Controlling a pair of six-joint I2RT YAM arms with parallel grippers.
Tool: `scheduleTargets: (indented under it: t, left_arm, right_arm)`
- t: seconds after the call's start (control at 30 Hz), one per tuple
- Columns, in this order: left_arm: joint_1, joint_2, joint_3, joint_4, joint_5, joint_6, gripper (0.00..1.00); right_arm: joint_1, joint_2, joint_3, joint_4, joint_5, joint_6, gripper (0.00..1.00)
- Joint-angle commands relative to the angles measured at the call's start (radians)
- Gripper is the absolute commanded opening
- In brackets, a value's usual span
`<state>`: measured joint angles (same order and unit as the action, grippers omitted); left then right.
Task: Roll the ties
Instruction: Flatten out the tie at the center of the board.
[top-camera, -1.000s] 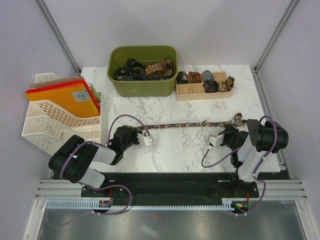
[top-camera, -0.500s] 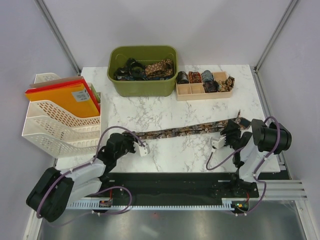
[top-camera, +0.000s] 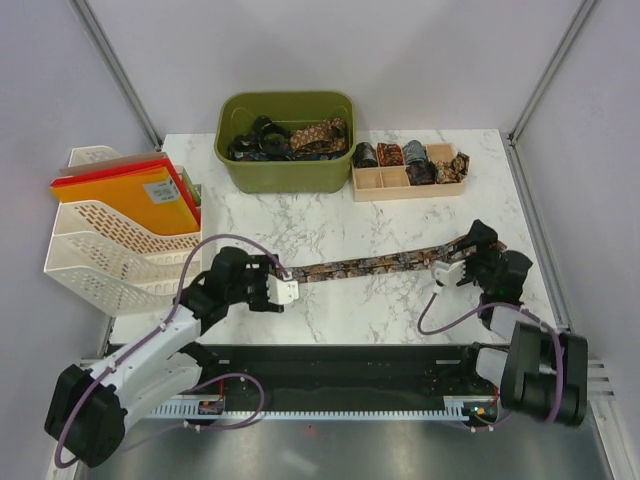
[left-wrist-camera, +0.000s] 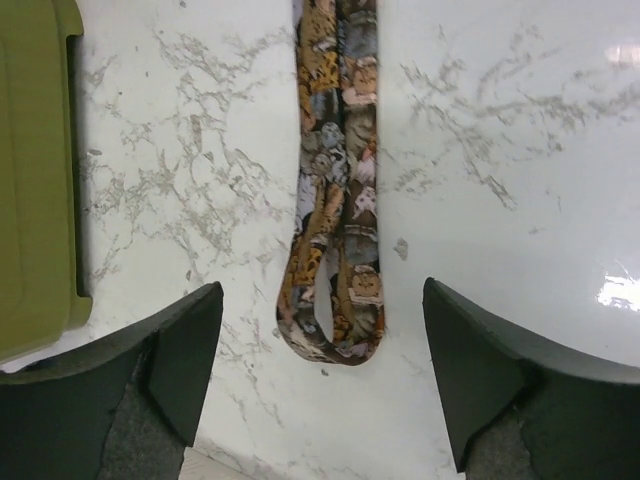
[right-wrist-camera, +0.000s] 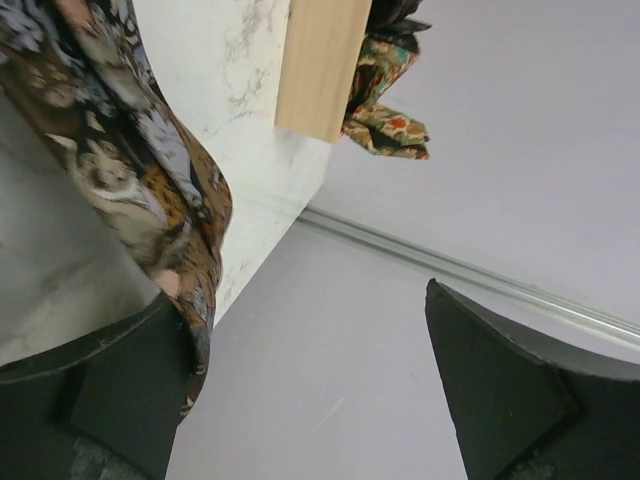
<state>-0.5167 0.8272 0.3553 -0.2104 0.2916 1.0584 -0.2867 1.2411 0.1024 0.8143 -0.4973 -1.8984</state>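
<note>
A long dark tie (top-camera: 385, 263) with a brown-gold print lies flat across the marble table (top-camera: 330, 225), running from left to upper right. Its narrow end is a folded loop (left-wrist-camera: 335, 325). That loop rests on the table just ahead of my left gripper (left-wrist-camera: 322, 290) (top-camera: 277, 290), whose jaws are open with nothing between them. My right gripper (top-camera: 452, 270) (right-wrist-camera: 305, 300) is open at the tie's wide end (right-wrist-camera: 150, 190). That end drapes against the left finger (right-wrist-camera: 110, 400). More ties fill the green bin (top-camera: 288, 140).
A wooden tray (top-camera: 408, 180) with several rolled ties stands at the back right, its corner (right-wrist-camera: 320, 60) in the right wrist view. A white file rack (top-camera: 110, 250) with orange folders stands at the left edge. The green bin's wall (left-wrist-camera: 35, 180) is beyond my left gripper.
Both grippers went from shut to open and let go of the tie, which dropped flat onto the table. The left arm swung out toward the near left; the right arm drew back toward the near edge.
</note>
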Motion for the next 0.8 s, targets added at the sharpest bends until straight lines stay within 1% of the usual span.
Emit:
scheduleTargets:
  t: [0.0, 0.07, 0.1, 0.13, 0.2, 0.23, 0.27, 0.3, 0.33, 0.37, 0.4, 0.43, 0.5, 0.57, 0.6, 0.67, 0.7, 0.77]
  left_arm:
    - [-0.002, 0.152, 0.186, -0.161, 0.067, -0.176, 0.89]
    - [-0.006, 0.217, 0.246, -0.193, 0.083, -0.227, 0.90]
    - [-0.008, 0.278, 0.266, -0.213, 0.112, -0.242, 0.91]
    - [-0.011, 0.306, 0.307, -0.239, 0.124, -0.258, 0.94]
    - [-0.020, 0.386, 0.338, -0.270, 0.127, -0.288, 0.96]
    - [-0.022, 0.407, 0.365, -0.280, 0.124, -0.290, 0.96]
    - [-0.028, 0.432, 0.376, -0.290, 0.121, -0.290, 0.96]
    - [-0.029, 0.449, 0.385, -0.299, 0.104, -0.293, 0.96]
    - [-0.031, 0.481, 0.398, -0.299, 0.100, -0.299, 0.97]
    - [-0.031, 0.495, 0.401, -0.303, 0.093, -0.295, 0.97]
    - [-0.032, 0.509, 0.405, -0.310, 0.077, -0.288, 0.97]
    - [-0.032, 0.535, 0.404, -0.308, 0.066, -0.275, 0.97]
    - [-0.032, 0.572, 0.405, -0.293, 0.019, -0.258, 0.96]
    - [-0.031, 0.625, 0.422, -0.279, -0.012, -0.253, 0.93]
    - [-0.031, 0.642, 0.425, -0.264, -0.047, -0.250, 0.92]
    - [-0.022, 0.679, 0.448, -0.250, -0.065, -0.244, 0.87]
    - [-0.017, 0.706, 0.458, -0.248, -0.074, -0.245, 0.84]
    - [0.000, 0.730, 0.479, -0.250, -0.081, -0.244, 0.82]
  right_arm:
    - [-0.003, -0.206, 0.261, -1.115, 0.023, -0.065, 0.98]
    - [-0.005, -0.239, 0.296, -1.182, 0.042, -0.073, 0.98]
    - [-0.005, -0.238, 0.313, -1.266, 0.058, -0.076, 0.98]
    - [-0.005, -0.230, 0.368, -1.311, 0.098, -0.053, 0.98]
    - [-0.005, -0.157, 0.451, -1.424, 0.120, 0.026, 0.98]
    - [-0.003, -0.119, 0.559, -1.466, 0.117, 0.120, 0.98]
    - [-0.003, -0.033, 0.619, -1.512, 0.114, 0.166, 0.98]
    - [-0.003, 0.010, 0.679, -1.611, 0.111, 0.201, 0.98]
    - [-0.003, 0.055, 0.785, -1.661, 0.115, 0.228, 0.98]
    - [-0.002, 0.139, 0.828, -1.704, 0.121, 0.286, 0.98]
    - [-0.003, 0.177, 0.870, -1.751, 0.129, 0.321, 0.98]
    - [-0.005, 0.211, 0.946, -1.767, 0.132, 0.362, 0.98]
    - [-0.006, 0.288, 1.002, -1.799, 0.118, 0.459, 0.98]
    - [0.000, 0.343, 1.060, -1.843, 0.098, 0.476, 0.98]
    - [0.018, 0.357, 1.063, -1.851, 0.106, 0.511, 0.98]
    - [0.033, 0.389, 1.044, -1.838, 0.135, 0.525, 0.97]
    - [0.044, 0.399, 1.031, -1.816, 0.176, 0.527, 0.94]
    - [0.046, 0.426, 0.990, -1.778, 0.210, 0.527, 0.92]
